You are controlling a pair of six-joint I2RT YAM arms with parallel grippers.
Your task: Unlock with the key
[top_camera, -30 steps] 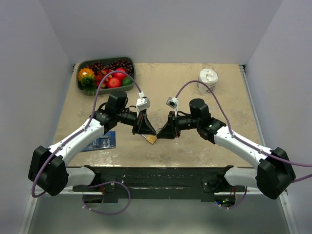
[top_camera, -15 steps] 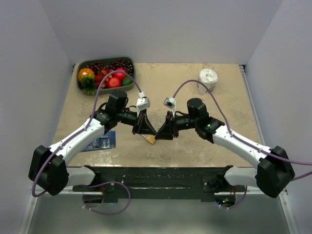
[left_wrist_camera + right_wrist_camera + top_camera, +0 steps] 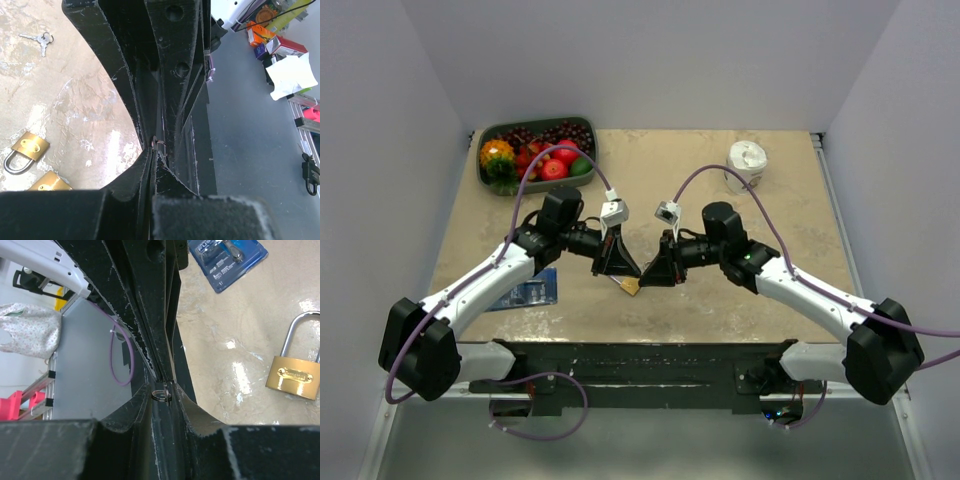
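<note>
Left fingers [image 3: 132, 180] and right fingers [image 3: 132, 415] clamp tip-to-tip on one key ring [image 3: 161, 394]; two padlocks [image 3: 29, 147] [image 3: 50, 182], two loose keys [image 3: 39, 39] on desk [image 3: 75, 100]

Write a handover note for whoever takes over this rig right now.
Left gripper: shut on a small ring. Right gripper: tip to tip with it, shut on seemingly the same ring; key blade hidden.
Two padlocks lie on the table nearby, unheld. Two more keys lie farther off.
Done: ring picked up. Left: grip the key, steady a padlock, insert, turn.
</note>
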